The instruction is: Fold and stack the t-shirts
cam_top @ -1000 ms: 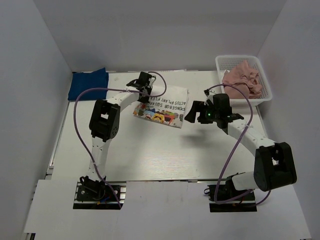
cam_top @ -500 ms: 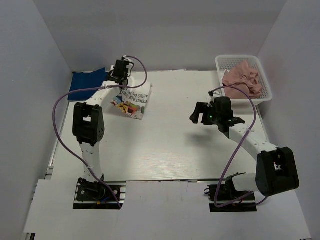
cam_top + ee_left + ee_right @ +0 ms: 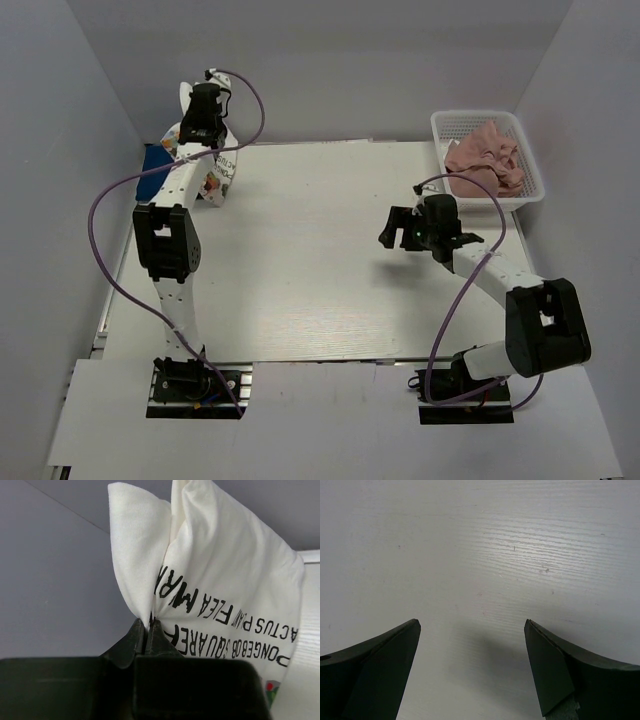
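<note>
My left gripper (image 3: 200, 126) is at the far left back corner, shut on a fold of the white printed t-shirt (image 3: 216, 178), which hangs bunched from it. In the left wrist view the jaws (image 3: 148, 626) pinch the white t-shirt (image 3: 225, 570), its black lettering showing. The royal-blue t-shirt (image 3: 152, 172) lies on the table just below and left of it, mostly hidden by the arm and the white shirt. The dusty-pink t-shirt (image 3: 485, 155) lies crumpled in the basket. My right gripper (image 3: 392, 228) is open and empty above bare table (image 3: 472, 625).
The white mesh basket (image 3: 535, 165) stands at the back right corner. Grey walls close in the table on the left, back and right. The left arm stretches along the table's left side.
My left gripper has carried the white t-shirt from the table's middle to the far left back corner, over the blue t-shirt. The right gripper has stayed about where it was.
</note>
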